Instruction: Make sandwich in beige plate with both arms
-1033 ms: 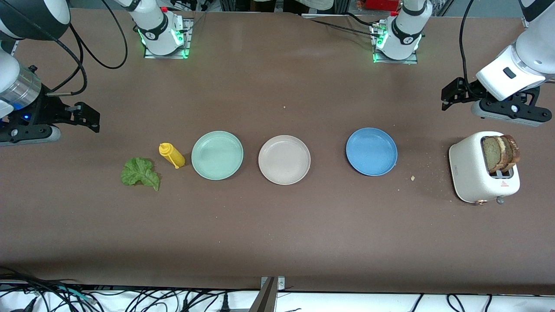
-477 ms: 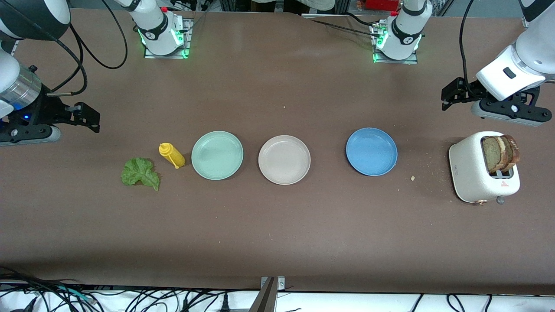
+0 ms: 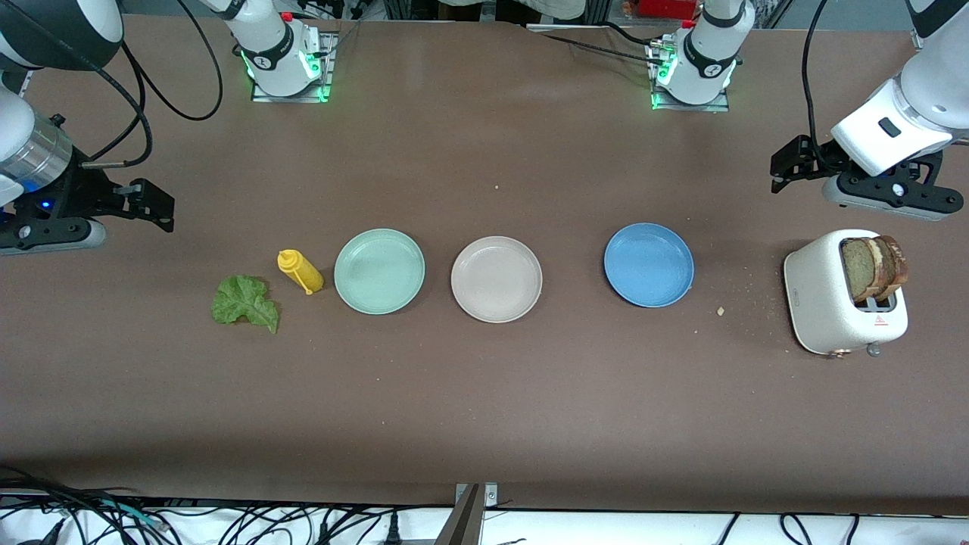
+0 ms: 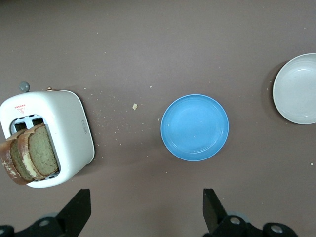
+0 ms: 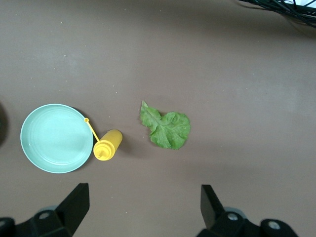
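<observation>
Beige plate (image 3: 496, 278) sits mid-frame on the table (image 3: 484, 409), well apart from both wide-open, empty claws: left claw (image 3: 787, 163) upper right, right claw (image 3: 151, 204) upper left.

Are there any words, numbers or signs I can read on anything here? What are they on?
No words or numbers can be read anywhere.
Toaster: a small red triangle sign with a red line of print beside it, too small to read.
Toaster's side: a tiny grey mark, unreadable.
Robot bases: a small round logo on each black band, too blurred to read.
</observation>
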